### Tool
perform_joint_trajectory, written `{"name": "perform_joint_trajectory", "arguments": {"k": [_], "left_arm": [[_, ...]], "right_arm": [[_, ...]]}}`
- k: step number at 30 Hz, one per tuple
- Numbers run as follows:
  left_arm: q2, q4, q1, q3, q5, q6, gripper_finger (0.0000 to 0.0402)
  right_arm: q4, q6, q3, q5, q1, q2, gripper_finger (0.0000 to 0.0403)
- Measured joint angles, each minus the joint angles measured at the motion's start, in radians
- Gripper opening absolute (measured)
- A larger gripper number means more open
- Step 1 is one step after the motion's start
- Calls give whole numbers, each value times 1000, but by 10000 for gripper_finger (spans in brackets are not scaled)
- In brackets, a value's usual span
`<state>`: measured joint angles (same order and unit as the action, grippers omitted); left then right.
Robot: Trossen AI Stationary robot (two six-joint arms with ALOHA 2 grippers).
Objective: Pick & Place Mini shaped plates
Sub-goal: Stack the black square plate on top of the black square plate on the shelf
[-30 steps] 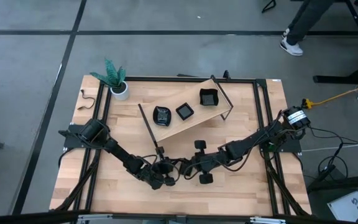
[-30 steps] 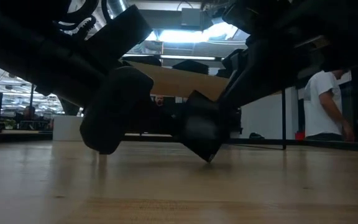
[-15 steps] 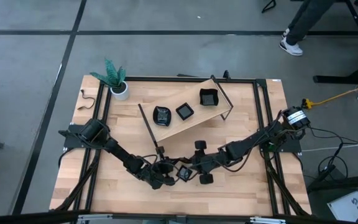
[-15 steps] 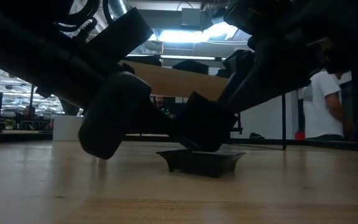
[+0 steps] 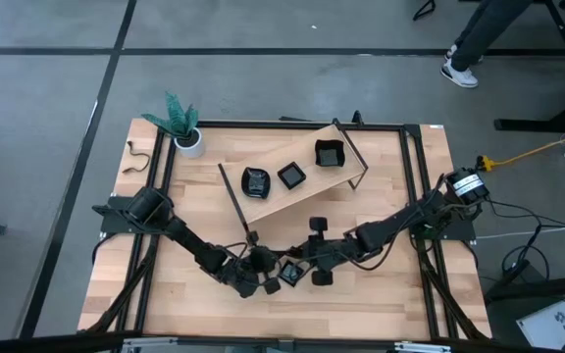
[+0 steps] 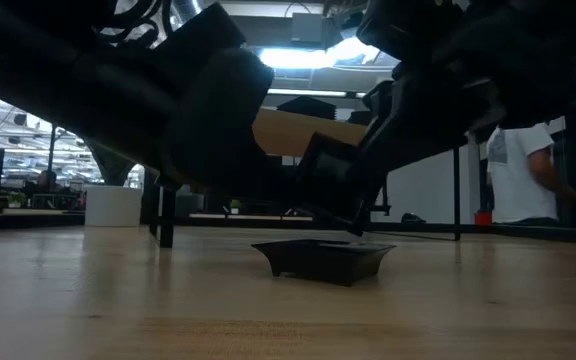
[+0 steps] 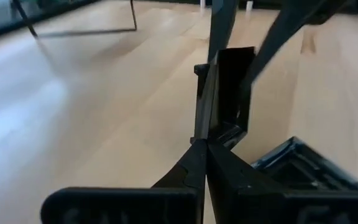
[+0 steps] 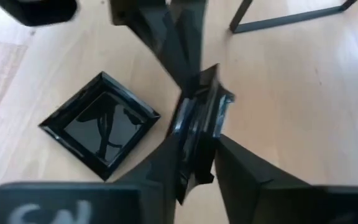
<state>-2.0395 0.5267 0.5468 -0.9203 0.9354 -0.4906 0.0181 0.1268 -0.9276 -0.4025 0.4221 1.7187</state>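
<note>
A small glossy black plate (image 8: 199, 115) is held on edge between my two grippers, clear of the table; whether a second one nests in it, I cannot tell. My left gripper (image 5: 266, 278) is shut on it from the table's left. My right gripper (image 5: 297, 268) closes on it from the right. A square black plate (image 8: 101, 126) lies flat on its base on the wood just beside and below them, and shows in the low view as the plate (image 6: 318, 258). Three more black plates (image 5: 291, 176) rest on a tilted wooden board (image 5: 307, 191). My left gripper pinches the plate's rim (image 7: 207, 134) between its two shut fingertips, coming in nearly level from the table's left. The plate stands upright on edge beyond the fingers, clear of the table. My right gripper has the opposite rim (image 8: 191, 146) between its two fingers (image 8: 160, 168), slanting down from the table's right. The fingers lie on the plate's two faces, and the plate stands edge-on between them.
A white pot with a green plant (image 5: 186, 137) stands at the far left corner. The tilted board has black metal legs (image 5: 233, 201) and a black frame (image 5: 351, 147). A person (image 6: 518, 170) stands in the room beyond the table. Bare wood lies toward the near edge.
One plate has come away from what the grippers held and dropped flat onto the table, where it lies still. The plate that stays held has risen higher above the wood. My left gripper has rolled about its own line without shifting its place.
</note>
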Motion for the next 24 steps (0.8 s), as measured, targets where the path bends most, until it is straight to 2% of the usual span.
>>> {"name": "perform_joint_trajectory", "arguments": {"k": [4, 9, 17, 24], "left_arm": [[0, 0, -7, 0, -47, -95, 2], [0, 4, -8, 0, -75, -125, 3], [0, 17, -8, 0, -74, -101, 11], [4, 23, -9, 1, -120, -40, 50]], "right_arm": [[-2, 0, 0, -7, -1, 0, 58], [-2, -3, 0, -21, -1, 0, 32], [-4, -3, 0, -21, -1, 0, 25], [-3, 0, 0, -7, 0, 0, 21]]}}
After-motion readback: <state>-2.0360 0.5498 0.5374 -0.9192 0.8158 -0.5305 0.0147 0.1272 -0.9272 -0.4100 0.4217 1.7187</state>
